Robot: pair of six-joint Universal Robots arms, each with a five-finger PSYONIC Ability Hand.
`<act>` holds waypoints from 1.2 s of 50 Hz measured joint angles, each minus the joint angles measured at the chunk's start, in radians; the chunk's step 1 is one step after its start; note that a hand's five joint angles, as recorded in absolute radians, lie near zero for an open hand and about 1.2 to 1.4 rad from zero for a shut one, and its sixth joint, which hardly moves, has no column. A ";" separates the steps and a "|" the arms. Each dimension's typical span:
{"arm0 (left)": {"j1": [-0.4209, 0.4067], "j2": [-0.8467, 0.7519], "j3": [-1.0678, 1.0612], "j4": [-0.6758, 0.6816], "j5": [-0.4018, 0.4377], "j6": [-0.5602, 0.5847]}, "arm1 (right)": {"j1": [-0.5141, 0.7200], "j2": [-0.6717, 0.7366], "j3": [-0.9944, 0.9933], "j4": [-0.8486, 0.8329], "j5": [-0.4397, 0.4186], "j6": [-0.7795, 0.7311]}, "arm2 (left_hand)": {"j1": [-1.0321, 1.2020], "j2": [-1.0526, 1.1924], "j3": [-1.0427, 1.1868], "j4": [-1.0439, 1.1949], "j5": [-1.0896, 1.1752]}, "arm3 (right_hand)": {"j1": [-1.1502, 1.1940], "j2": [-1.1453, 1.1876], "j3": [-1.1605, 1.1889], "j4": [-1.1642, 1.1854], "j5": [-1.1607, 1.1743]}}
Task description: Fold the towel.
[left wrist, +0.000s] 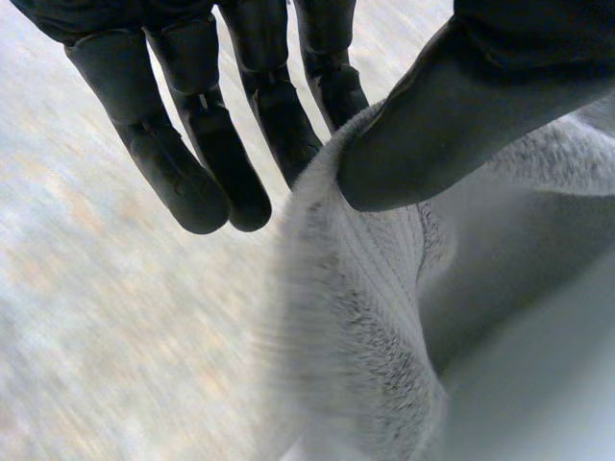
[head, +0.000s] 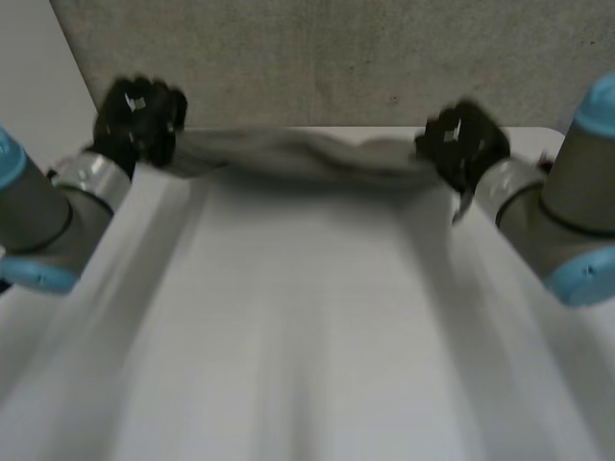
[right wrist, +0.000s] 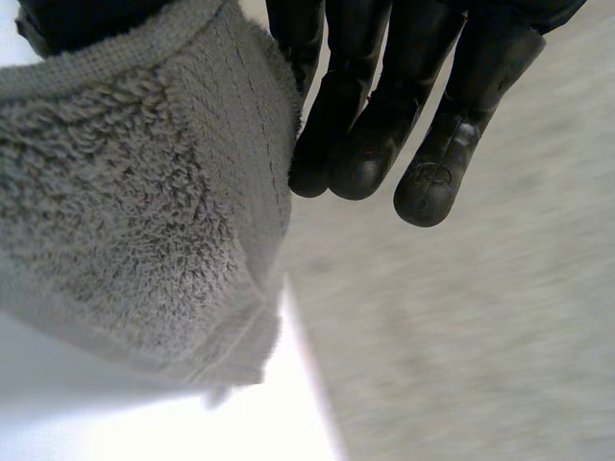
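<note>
Blurred table (head: 307,346) — left hand (head: 142,117), right hand (head: 463,144) pinch towel (head: 307,154).

towel (head: 307,156) strung between left robot hand (head: 142,115), right robot hand (head: 461,144)

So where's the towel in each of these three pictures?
Head view: the towel stretches between the left hand and the right hand.
Left wrist view: towel pinched between thumb and fingers.
Right wrist view: towel beside the fingers, held at its hemmed edge.
Shared landmark: the black hands pinching the towel's ends.
</note>
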 measured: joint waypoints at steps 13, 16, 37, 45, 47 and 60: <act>0.078 0.020 -0.322 0.003 0.043 0.331 | -0.012 0.035 0.263 0.004 -0.008 0.027 | 0.000 0.000 0.001 0.000 0.000 | 0.000 0.000 0.000 0.000 -0.001; 0.090 0.022 -0.339 0.003 0.043 0.346 | -0.025 0.044 0.273 0.005 -0.005 0.046 | 0.000 0.000 0.001 0.000 0.000 | -0.067 -0.073 -0.069 -0.066 -0.076; 0.096 0.024 -0.351 0.004 0.037 0.338 | -0.075 0.018 0.335 0.043 0.102 0.117 | 0.000 0.000 0.001 0.000 0.000 | -0.612 -0.594 -0.599 -0.599 -0.634; 0.096 0.021 -0.354 0.004 0.037 0.337 | -0.076 -0.050 0.369 0.054 0.129 0.117 | 0.000 0.000 0.001 0.000 0.000 | -0.659 -0.635 -0.643 -0.657 -0.698; 0.096 0.021 -0.356 0.004 0.037 0.337 | -0.076 -0.065 0.375 0.056 0.130 0.117 | 0.000 0.000 0.001 0.000 0.000 | -0.659 -0.635 -0.645 -0.657 -0.701; 0.096 0.022 -0.364 0.004 0.037 0.337 | -0.087 -0.127 0.403 0.094 0.117 0.118 | 0.000 0.000 0.001 0.000 0.000 | -0.035 -0.041 -0.044 -0.042 -0.055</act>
